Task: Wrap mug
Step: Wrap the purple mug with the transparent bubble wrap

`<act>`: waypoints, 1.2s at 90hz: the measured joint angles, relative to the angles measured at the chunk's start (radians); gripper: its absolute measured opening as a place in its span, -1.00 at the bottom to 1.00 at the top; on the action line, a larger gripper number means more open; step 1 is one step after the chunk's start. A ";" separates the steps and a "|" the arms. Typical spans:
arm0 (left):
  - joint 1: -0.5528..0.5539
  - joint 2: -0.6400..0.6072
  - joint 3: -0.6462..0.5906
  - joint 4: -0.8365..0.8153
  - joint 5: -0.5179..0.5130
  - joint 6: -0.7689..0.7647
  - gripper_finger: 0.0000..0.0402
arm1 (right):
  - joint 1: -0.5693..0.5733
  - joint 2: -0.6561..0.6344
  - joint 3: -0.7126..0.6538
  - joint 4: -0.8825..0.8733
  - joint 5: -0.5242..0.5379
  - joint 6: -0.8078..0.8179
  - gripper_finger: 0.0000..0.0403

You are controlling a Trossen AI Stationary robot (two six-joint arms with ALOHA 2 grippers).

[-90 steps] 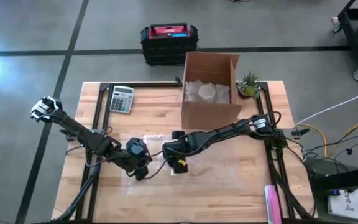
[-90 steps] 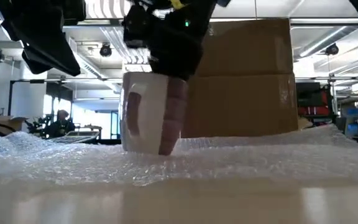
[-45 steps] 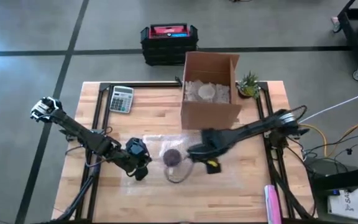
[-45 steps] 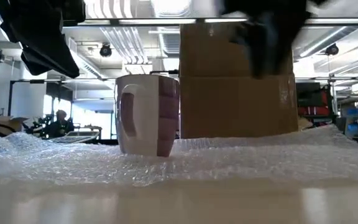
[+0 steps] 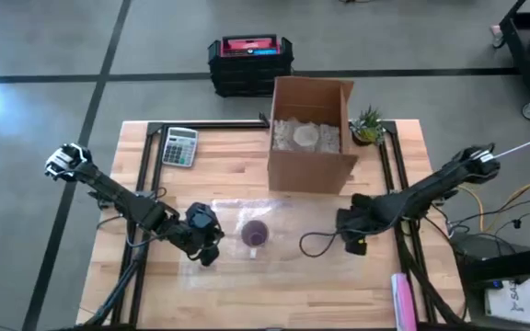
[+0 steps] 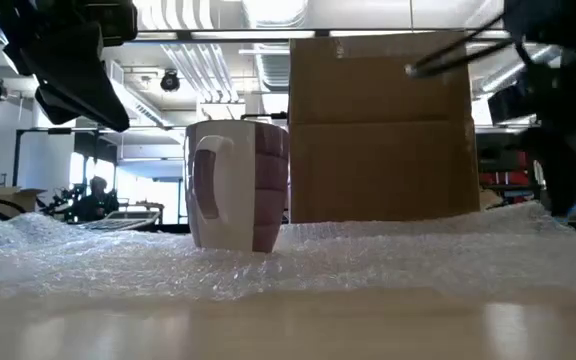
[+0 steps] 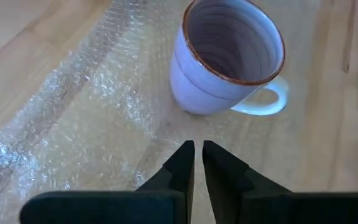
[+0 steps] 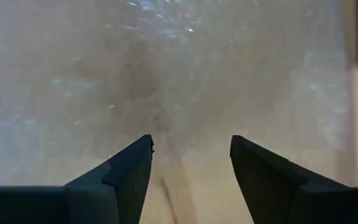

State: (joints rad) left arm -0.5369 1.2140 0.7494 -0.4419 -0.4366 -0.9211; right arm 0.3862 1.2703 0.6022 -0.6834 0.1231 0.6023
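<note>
We see the mug upright on the bubble wrap, in front of the cardboard box; it is purple and white outside, lilac inside, brown-rimmed, empty.

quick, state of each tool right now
Left tool: closed, empty, beside the purple ceramic mug on the clear bubble wrap sheet.
Right tool: open, empty, over the bubble wrap's edge.

overhead, table-level, two wrist close-ups
</note>
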 joint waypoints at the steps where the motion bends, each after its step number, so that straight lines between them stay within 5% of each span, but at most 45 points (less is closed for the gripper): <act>1: 0.000 0.000 0.000 0.000 0.000 0.000 -0.90 | 0.000 0.000 -0.010 0.022 -0.001 -0.002 -0.02; 14: 0.000 0.000 -0.002 0.002 0.000 0.011 -0.90 | 0.000 0.023 -0.110 0.338 -0.048 -0.059 -0.19; 34: 0.000 0.000 -0.060 0.065 -0.001 0.015 -0.90 | -0.006 0.108 -0.110 0.690 -0.122 -0.164 -0.94; 80: 0.001 0.000 -0.335 0.625 -0.002 0.047 -0.90 | -0.056 0.274 0.411 0.771 -0.066 -0.677 -1.00; 108: -0.008 0.000 -0.233 0.600 -0.001 0.223 -0.90 | -0.164 0.630 0.718 0.653 -0.069 -0.806 -1.00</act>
State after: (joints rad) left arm -0.5449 1.2144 0.5160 0.1580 -0.4378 -0.6977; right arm 0.2218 1.9005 1.3200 -0.0307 0.0544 -0.2038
